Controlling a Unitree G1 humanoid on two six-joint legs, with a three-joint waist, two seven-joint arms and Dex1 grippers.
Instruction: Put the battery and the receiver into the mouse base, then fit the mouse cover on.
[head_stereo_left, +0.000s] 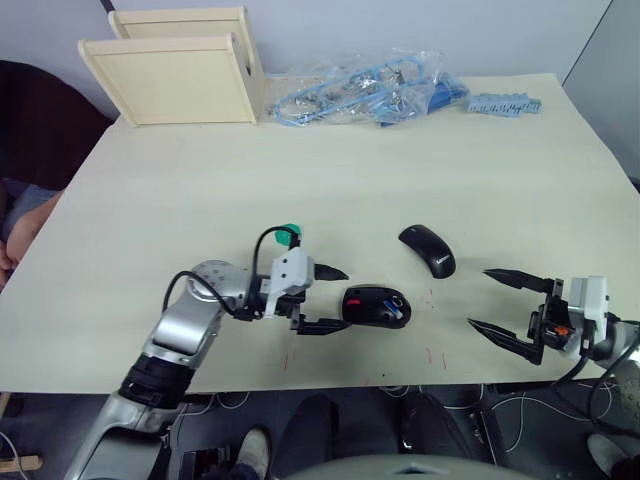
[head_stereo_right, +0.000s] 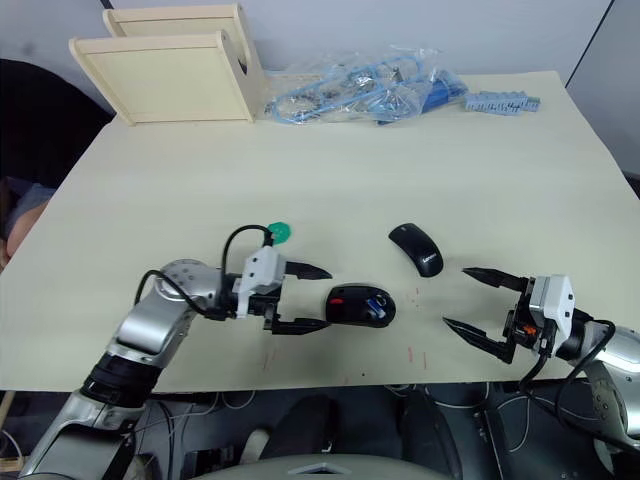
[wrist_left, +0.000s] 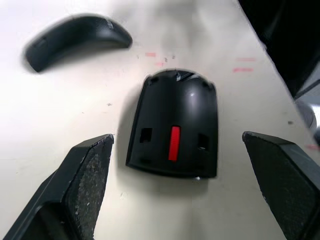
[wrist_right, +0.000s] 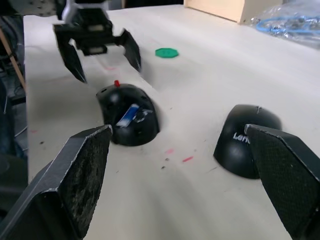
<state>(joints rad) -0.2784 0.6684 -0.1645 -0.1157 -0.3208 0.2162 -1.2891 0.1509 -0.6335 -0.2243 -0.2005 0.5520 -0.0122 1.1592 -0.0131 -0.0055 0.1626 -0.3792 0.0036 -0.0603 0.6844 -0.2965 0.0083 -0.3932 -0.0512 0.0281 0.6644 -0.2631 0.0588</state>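
The mouse base (head_stereo_left: 377, 307) lies near the table's front edge, its inside facing up with a red patch. The blue-and-silver battery (wrist_right: 129, 114) lies inside it. I cannot make out the receiver. My left gripper (head_stereo_left: 342, 299) is open just left of the base, one finger (wrist_left: 85, 175) on either side of its end, touching nothing. The glossy mouse cover (head_stereo_left: 428, 250) rests on the table behind and right of the base. My right gripper (head_stereo_left: 479, 297) is open and empty, to the right of both, pointing at them.
A green disc (head_stereo_right: 281, 231) lies behind the left gripper. A pale wooden rack stands at the back left, a clear bag of blue parts (head_stereo_left: 370, 90) at the back middle, a blue strip (head_stereo_left: 505, 103) beside it. The table's front edge (head_stereo_left: 400, 380) is close.
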